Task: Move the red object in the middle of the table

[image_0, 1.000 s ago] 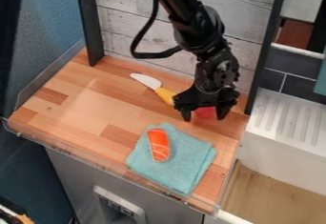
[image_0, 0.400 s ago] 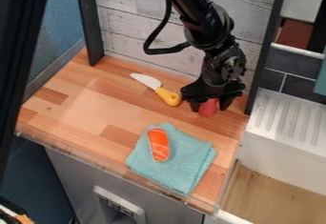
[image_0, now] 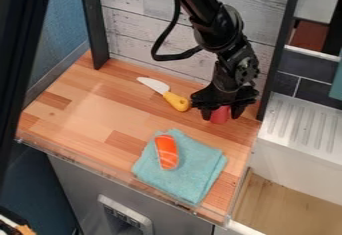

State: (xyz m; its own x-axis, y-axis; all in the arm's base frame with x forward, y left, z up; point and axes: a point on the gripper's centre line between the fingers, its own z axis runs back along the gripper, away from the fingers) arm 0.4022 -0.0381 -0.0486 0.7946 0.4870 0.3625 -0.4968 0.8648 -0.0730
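The black gripper (image_0: pixel 221 115) hangs at the back right of the wooden table (image_0: pixel 87 106), its fingers on either side of the small red object (image_0: pixel 220 115) and shut on it. The gripper hides the object's upper part. Whether its underside touches the wood, I cannot tell.
Left of the gripper lies a knife with a yellow handle (image_0: pixel 176 101), close to it. A folded teal cloth (image_0: pixel 194 174) with an orange salmon piece (image_0: pixel 166 152) on it is nearer the front. A white drainboard (image_0: pixel 300 126) stands to the right.
The gripper has shifted slightly right and toward the back wall, with its fingers closer together. The red object has shifted with it.
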